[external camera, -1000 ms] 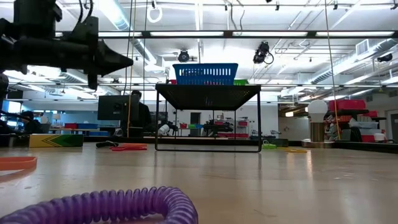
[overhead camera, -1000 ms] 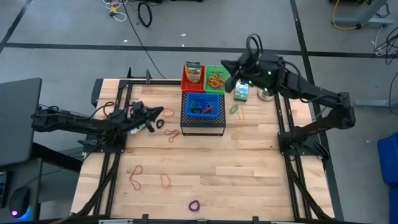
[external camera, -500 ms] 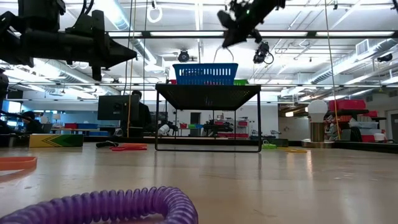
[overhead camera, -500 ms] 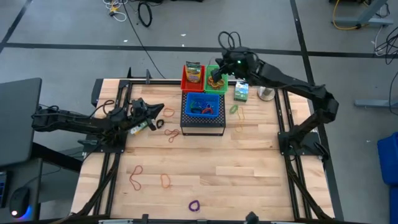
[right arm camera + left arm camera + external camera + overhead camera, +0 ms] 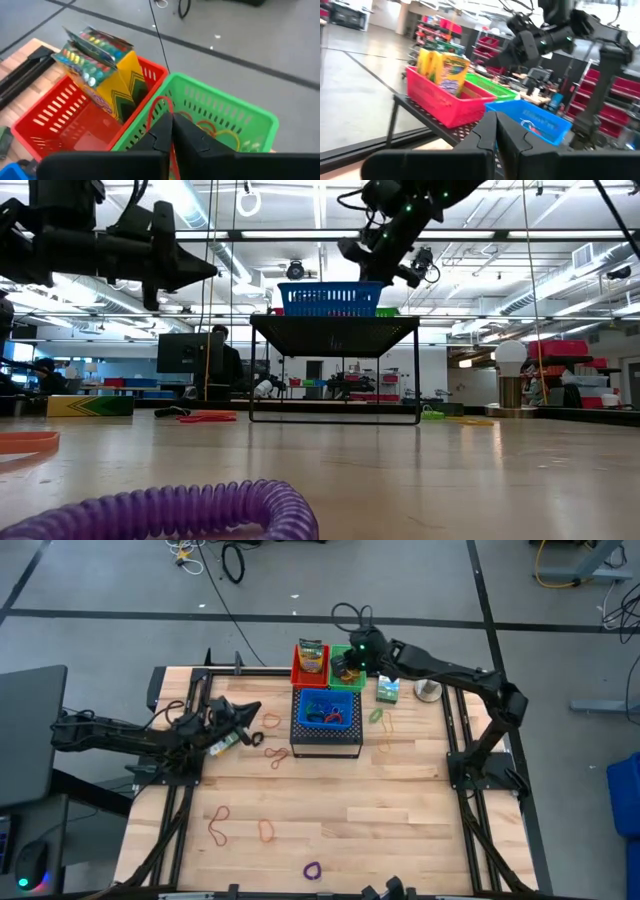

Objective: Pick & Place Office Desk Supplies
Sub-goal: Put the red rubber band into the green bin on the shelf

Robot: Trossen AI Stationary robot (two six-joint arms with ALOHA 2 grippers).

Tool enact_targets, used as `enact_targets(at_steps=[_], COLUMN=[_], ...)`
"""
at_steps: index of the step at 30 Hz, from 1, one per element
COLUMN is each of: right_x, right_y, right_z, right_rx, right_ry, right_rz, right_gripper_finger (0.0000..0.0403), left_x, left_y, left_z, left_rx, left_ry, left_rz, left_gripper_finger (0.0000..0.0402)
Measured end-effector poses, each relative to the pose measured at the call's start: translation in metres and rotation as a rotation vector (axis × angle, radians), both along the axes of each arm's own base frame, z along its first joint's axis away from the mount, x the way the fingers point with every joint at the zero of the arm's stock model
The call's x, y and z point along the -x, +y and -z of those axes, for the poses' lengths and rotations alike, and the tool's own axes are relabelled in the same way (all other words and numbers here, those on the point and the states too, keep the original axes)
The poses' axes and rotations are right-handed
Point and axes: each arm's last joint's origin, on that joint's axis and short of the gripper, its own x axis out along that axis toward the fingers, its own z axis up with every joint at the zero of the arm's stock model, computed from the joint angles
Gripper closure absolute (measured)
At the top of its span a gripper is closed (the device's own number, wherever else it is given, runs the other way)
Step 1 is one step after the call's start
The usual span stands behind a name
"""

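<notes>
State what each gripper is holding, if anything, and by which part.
The right gripper, above the green basket, pinches a red rubber band at its lower end. The left gripper holds nothing.

The red bin [image 5: 75,120] holds a yellow box [image 5: 107,75] with green zigzags and bright dots. Right beside the right pincer [image 5: 167,131] the green bin [image 5: 220,112] has red, orange and yellow bands [image 5: 210,127]. The blue bin [image 5: 326,712] sits on a black mesh stand. A purple loop [image 5: 170,510] lies on tan wood [image 5: 400,820].

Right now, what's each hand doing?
Left hand: closed, holding nothing visible.
Right hand: closed on a thin red rubber band over the green plastic basket.
</notes>
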Motion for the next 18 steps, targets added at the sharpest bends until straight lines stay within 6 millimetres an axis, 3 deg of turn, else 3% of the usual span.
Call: enact_targets(at_steps=[12, 18], right_x=[0.0038, 0.0054], right_y=[0.0041, 0.0011], right_z=[0.0014, -0.0003], right_rx=[-0.072, -0.05], right_ry=[-0.012, -0.008], right_rz=[0.044, 0.046], right_gripper_finger=[0.0233, 0.0182], left_x=[0.0006, 0.0006], left_y=[0.0003, 0.0004], left_z=[-0.0014, -0.0013], left_rx=[0.052, 0.108], left_ry=[-0.055, -0.095], left_rz=[-0.003, 0.002], left_gripper_finger=[0.039, 0.0391])
